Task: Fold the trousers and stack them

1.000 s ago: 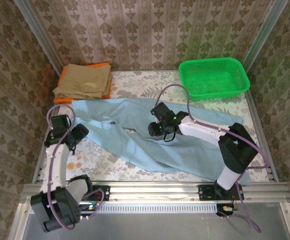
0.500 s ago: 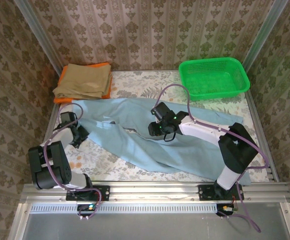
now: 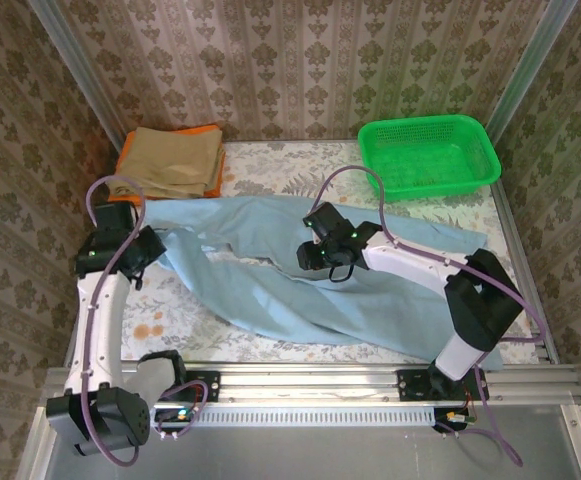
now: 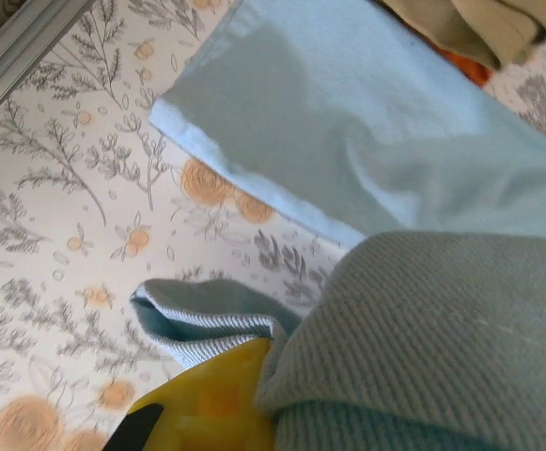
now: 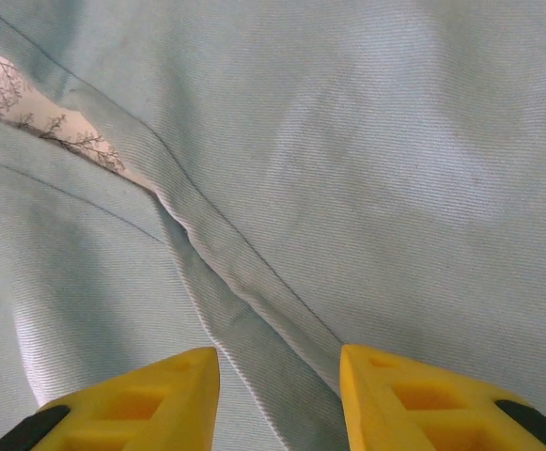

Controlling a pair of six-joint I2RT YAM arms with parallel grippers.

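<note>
The trousers (image 3: 370, 300) lie spread across the floral worktop (image 3: 175, 300), from its left side to the right front corner. The left end effector (image 3: 142, 250) is clamped tight on their left edge, the cloth bunched over its yellow finger (image 4: 207, 399). The left arm stands tall from its base and bends inward at the wrist. The right end effector (image 3: 320, 258) points down onto the middle of the trousers, jaws apart astride a seam (image 5: 244, 282), gripping nothing; the right arm stretches low toward the left
</note>
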